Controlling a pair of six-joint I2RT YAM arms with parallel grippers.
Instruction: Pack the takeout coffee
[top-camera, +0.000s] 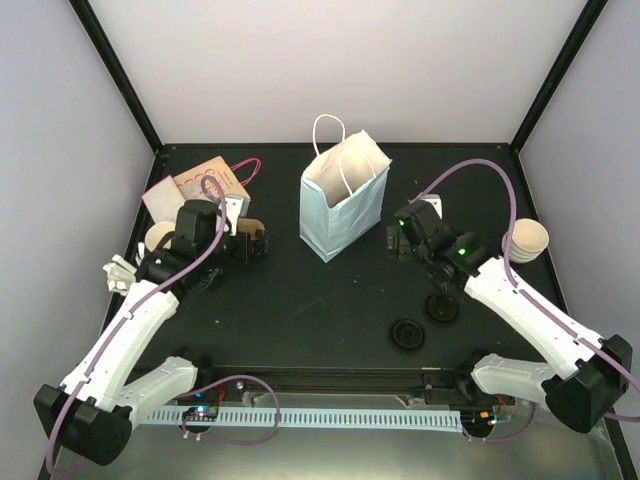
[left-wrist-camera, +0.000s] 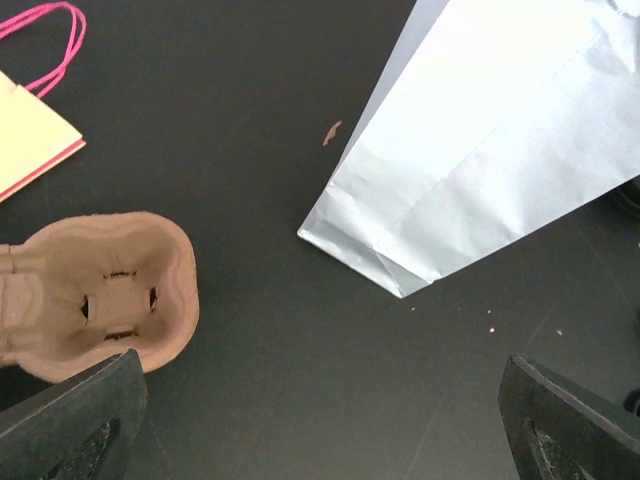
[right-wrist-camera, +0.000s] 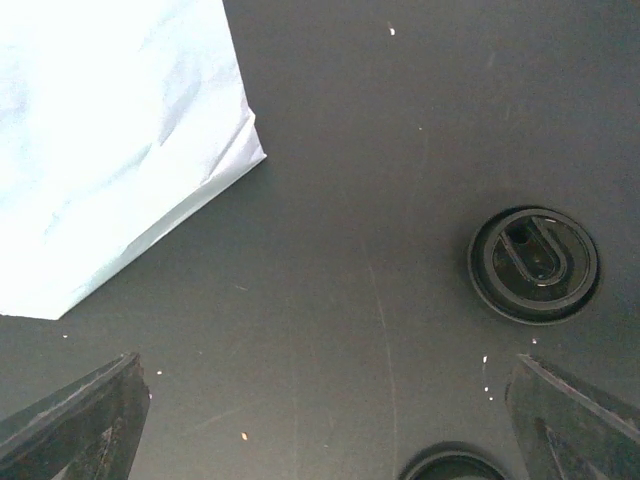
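paper bag: upright, mouth open, between the two hands; nothing visibly packed.
cup carrier: just beside the left hand, visible well empty.
paper cup: unlidded, outward of the right hand; second cup outward of the left.
lids: two loose on the bench near the right hand.
hands: both spread, empty.
progress: seemingly barely begun.

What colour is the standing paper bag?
The paper bag is pale blue outside, white inside; clearest in the top external view.

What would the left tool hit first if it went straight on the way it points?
Probably bare table, between the cup carrier and the paper bag; depth is unclear.
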